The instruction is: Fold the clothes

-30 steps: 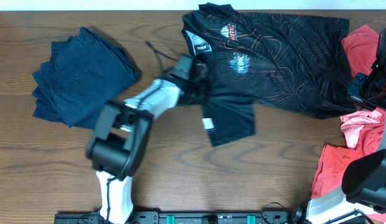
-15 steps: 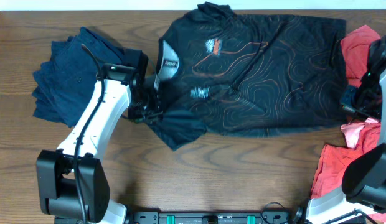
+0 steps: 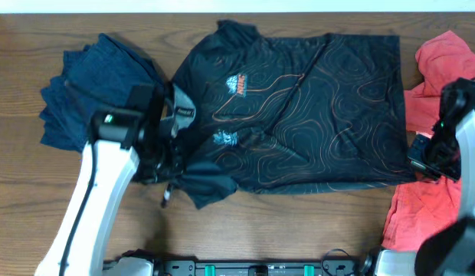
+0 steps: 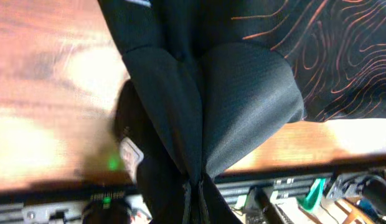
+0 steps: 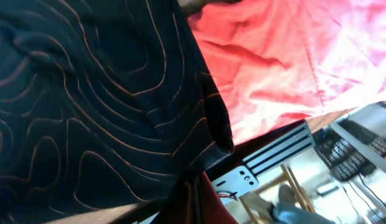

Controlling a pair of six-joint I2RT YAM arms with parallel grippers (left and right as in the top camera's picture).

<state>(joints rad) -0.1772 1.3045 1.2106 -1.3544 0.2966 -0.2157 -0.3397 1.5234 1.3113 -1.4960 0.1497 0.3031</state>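
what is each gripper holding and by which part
Both hold the black shirt with thin orange contour lines: the left gripper pinches bunched fabric at its sleeve end, the right gripper pinches its opposite edge.

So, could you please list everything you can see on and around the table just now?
black shirt: one, black with thin orange contour lines and printed logos, held up by both grippers over the middle of the table.
dark blue garment: one, navy, folded, far left of the table.
red garments: count unclear, coral-red, bunched along the right edge.
table: one, brown wood, under all of it.
left end effector: one, on a white arm, fingers hidden by the cloth, pinching the black shirt at its left sleeve.
right end effector: one, pinching the black shirt at its right edge, beside the red garments.
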